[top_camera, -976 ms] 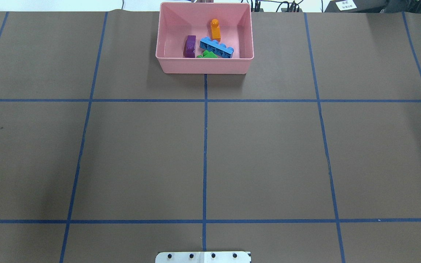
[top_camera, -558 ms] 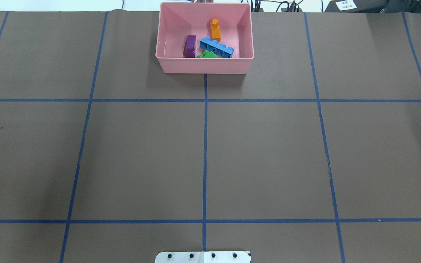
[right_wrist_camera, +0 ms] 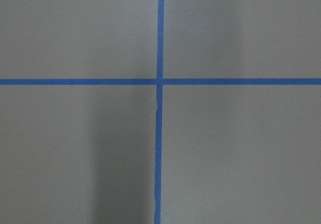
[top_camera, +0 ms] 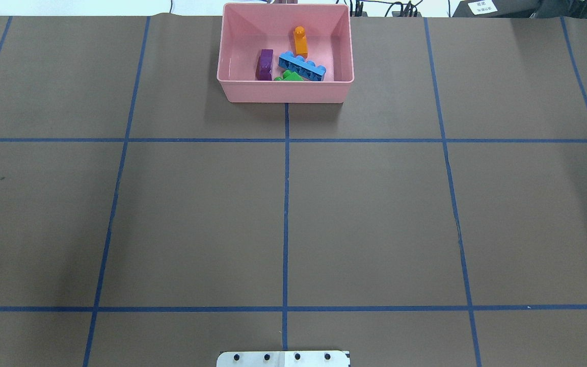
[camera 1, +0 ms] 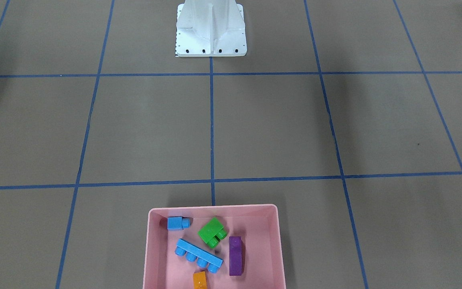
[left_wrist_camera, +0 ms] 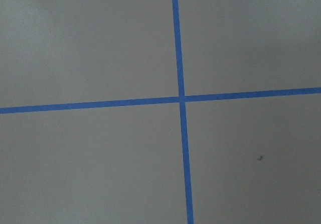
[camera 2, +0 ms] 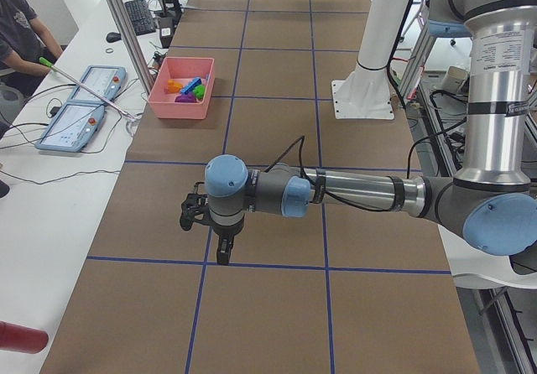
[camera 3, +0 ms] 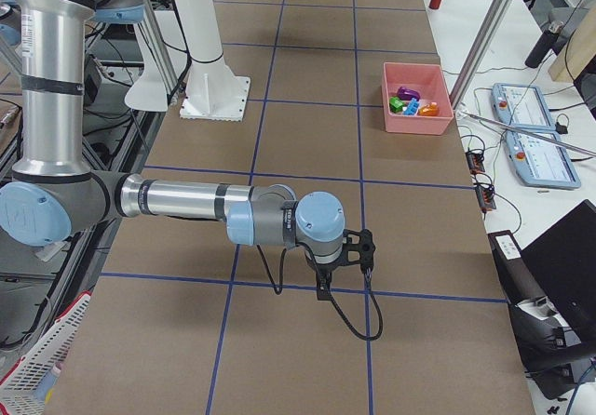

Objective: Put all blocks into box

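Though both arms hang well apart from it, the shallow pink plastic box [camera 1: 213, 207] sits at the bottom middle of the front view. Inside lie the little orange brick [camera 1: 199, 280], small blue brick [camera 1: 177, 223], long blue brick [camera 1: 199, 255], long purple brick [camera 1: 235, 255] and chunky green brick [camera 1: 211, 233]. The left gripper [camera 2: 228, 240] and right gripper [camera 3: 369, 251] show only in the side views, near the middle. I cannot tell if they are spread or pressed together.

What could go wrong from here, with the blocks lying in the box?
1. A miscount: in the overhead view the near wall of the box hides the small blue block, so only four blocks show there. A needless extra reach might follow.
2. The box sits at the far edge of the table, so a nudge from any further reach could shift it over that edge.
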`<state>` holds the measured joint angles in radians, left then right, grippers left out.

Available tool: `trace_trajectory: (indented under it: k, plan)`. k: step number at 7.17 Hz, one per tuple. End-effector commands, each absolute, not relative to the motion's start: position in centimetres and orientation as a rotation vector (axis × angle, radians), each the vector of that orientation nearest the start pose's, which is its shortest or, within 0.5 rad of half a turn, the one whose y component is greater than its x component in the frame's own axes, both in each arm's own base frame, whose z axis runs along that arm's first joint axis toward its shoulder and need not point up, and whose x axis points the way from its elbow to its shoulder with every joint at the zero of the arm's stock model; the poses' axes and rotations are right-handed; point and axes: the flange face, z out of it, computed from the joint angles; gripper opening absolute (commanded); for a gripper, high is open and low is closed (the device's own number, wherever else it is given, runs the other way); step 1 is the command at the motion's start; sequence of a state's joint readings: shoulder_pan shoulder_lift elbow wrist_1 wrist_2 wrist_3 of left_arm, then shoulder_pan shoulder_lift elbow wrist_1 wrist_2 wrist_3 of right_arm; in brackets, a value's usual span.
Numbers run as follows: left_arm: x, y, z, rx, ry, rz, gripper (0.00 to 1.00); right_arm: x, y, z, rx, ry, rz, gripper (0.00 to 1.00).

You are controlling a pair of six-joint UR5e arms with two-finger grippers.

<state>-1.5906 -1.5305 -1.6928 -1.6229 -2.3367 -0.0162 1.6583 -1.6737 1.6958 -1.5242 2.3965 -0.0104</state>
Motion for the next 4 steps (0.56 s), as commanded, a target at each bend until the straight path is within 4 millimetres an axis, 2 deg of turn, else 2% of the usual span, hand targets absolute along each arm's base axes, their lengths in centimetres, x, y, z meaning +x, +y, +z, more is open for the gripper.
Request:
trace_trajectory:
  k: [1,4]
  plan:
    - [-7.5,-48.0,61.5,0.127,0.752,0.015,1.00,9.8,-45.0,61.1,0.145,-0.737,0.022,1.00]
    - [-7.5,-47.9,61.6,0.125,0.752,0.014,1.00,7.1,-44.8,61.9,0.102,-0.754,-0.022,1.00]
